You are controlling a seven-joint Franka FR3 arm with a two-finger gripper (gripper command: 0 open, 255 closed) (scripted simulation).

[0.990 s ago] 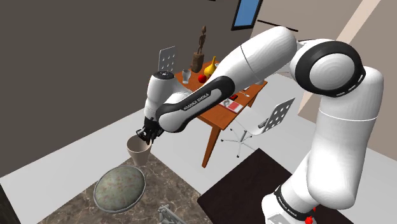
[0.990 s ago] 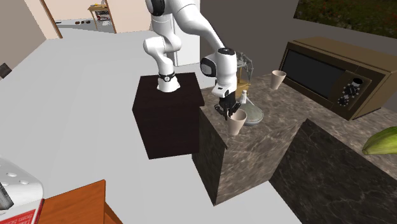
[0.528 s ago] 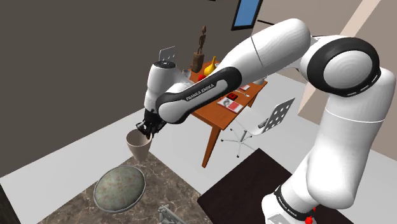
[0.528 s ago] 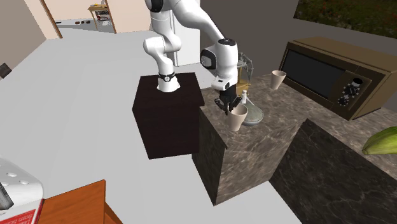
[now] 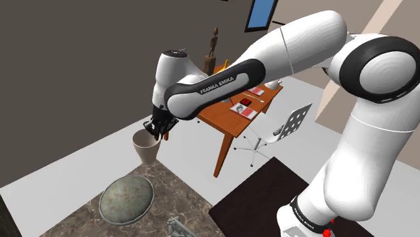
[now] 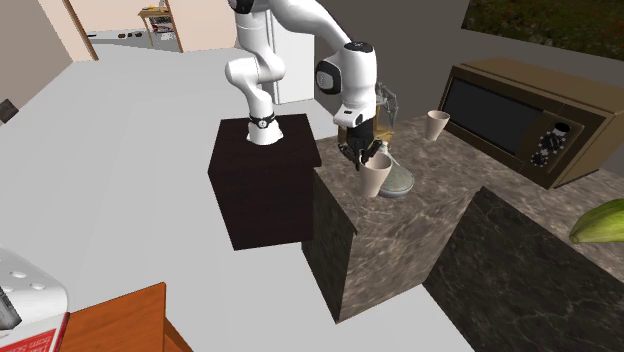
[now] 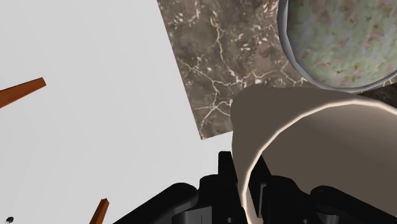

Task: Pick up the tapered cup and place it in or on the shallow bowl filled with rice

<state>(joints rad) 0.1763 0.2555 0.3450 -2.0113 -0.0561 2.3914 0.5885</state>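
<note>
- The pick looks done: your gripper is clamped on the rim of the cup, which hangs below it at the far edge of the counter.
- In the wrist view the fingers pinch the cup wall between them, one inside the mouth and one outside, so the grip is narrow and loaded.
- I judge the cup to be clear of the counter, though its base is hard to make out against the stone.
- The placing is left to do: the bowl holds nothing but its mottled filling.
- In the shoulder view the bowl sits nearer the camera than the cup and a little to its left, apart from it.
- In the second exterior view the cup stands just in front of the bowl, partly covering it, with the gripper at its rim on the stand's side.
- You have to carry it over the bowl, lower it and let go.
</note>
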